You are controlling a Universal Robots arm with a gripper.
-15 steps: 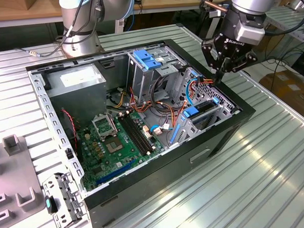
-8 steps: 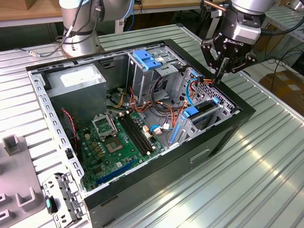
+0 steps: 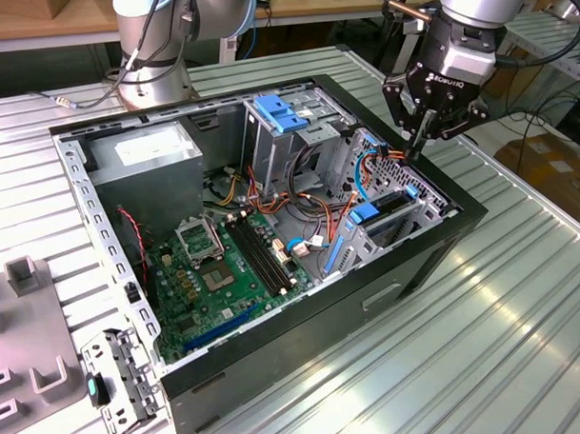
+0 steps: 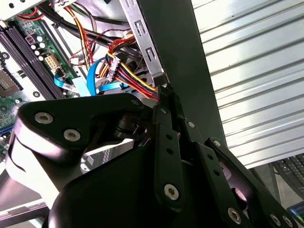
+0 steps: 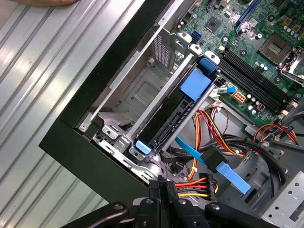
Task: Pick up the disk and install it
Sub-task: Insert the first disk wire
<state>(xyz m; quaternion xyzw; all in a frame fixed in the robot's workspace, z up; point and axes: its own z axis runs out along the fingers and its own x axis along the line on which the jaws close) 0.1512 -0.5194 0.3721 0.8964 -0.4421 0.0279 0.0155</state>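
Note:
The disk [image 5: 164,118] sits on edge in the drive cage at the corner of the open computer case [image 3: 434,241], its dark body framed by blue side rails with a blue tab [image 5: 195,83] at one end. In the exterior view the disk [image 3: 390,206] lies low in the cage toward that view's right. My gripper [image 3: 418,138] hangs just above the cage, apart from the disk. Its fingers are shut on a bundle of red, yellow and orange wires [image 5: 194,184]. The second wrist view shows the gripper [image 4: 165,91] against the same wires.
Inside the case are a green motherboard [image 3: 225,267], a grey power supply box [image 3: 150,155] and a bare blue bracket [image 3: 282,112] on the upper cage. Blue ribbon cables [image 5: 223,171] cross near the fingertips. A grey fixture [image 3: 28,350] lies at the exterior view's left.

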